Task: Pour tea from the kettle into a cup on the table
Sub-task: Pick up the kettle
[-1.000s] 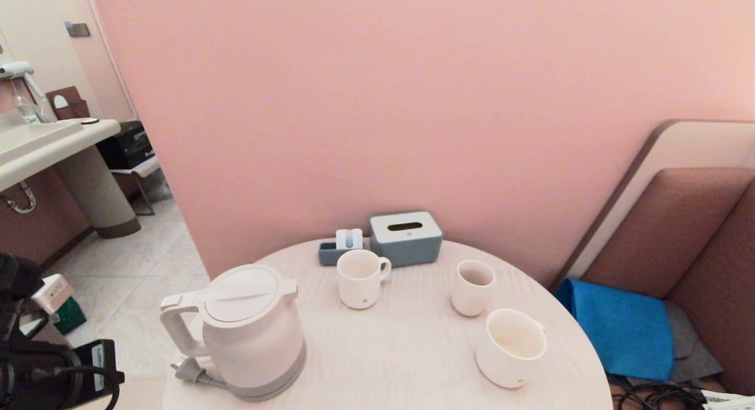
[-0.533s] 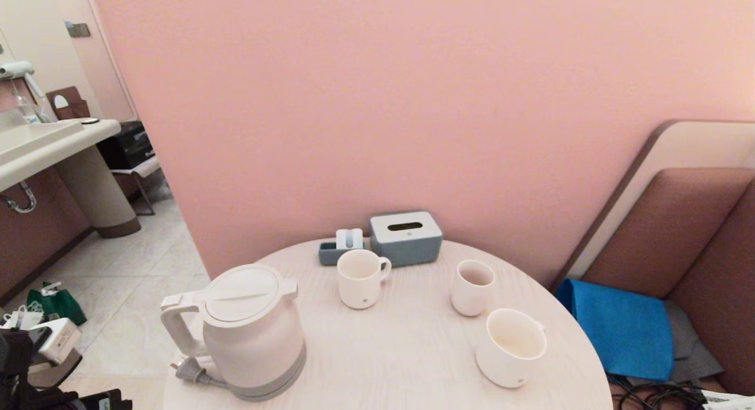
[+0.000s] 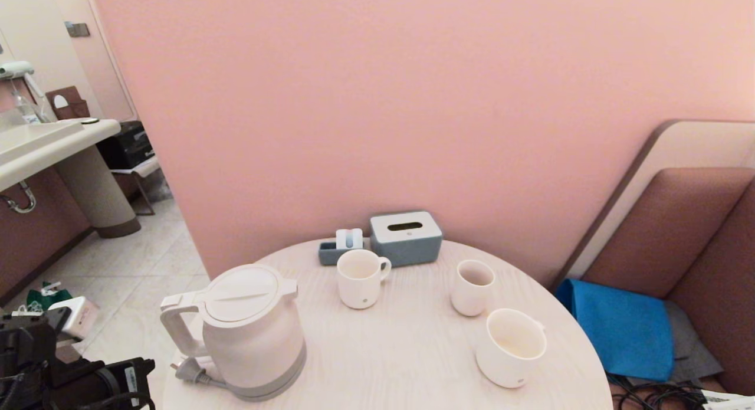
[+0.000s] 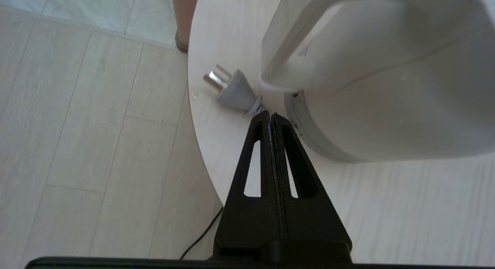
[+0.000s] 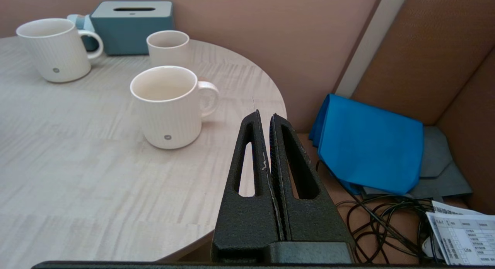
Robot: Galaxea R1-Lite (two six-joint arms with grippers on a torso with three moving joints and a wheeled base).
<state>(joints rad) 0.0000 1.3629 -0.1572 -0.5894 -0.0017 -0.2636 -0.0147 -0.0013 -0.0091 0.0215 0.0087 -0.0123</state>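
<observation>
The white kettle (image 3: 248,333) stands with its lid shut at the near left of the round table (image 3: 401,351), handle turned to the left. In the left wrist view its body (image 4: 386,87) looms close. My left gripper (image 4: 270,115) is shut and empty, its tips just short of the kettle's grey base band and beside the grey plug (image 4: 232,91). The wide cream cup (image 3: 511,348) sits at the near right, handle toward the back right. My right gripper (image 5: 265,115) is shut and empty, off the table's right edge, near the cup (image 5: 170,106). The tea is hidden.
A straight handled mug (image 3: 361,277) and a small tumbler (image 3: 472,287) stand further back. A grey-blue tissue box (image 3: 406,237) and a small tray (image 3: 341,248) sit by the pink wall. A blue cloth (image 3: 619,327) and cables (image 5: 386,226) lie on the seat at right.
My left arm dropped lower at the left edge of the head view, then reached right toward the table edge by the kettle. Kettle and cups have not moved.
</observation>
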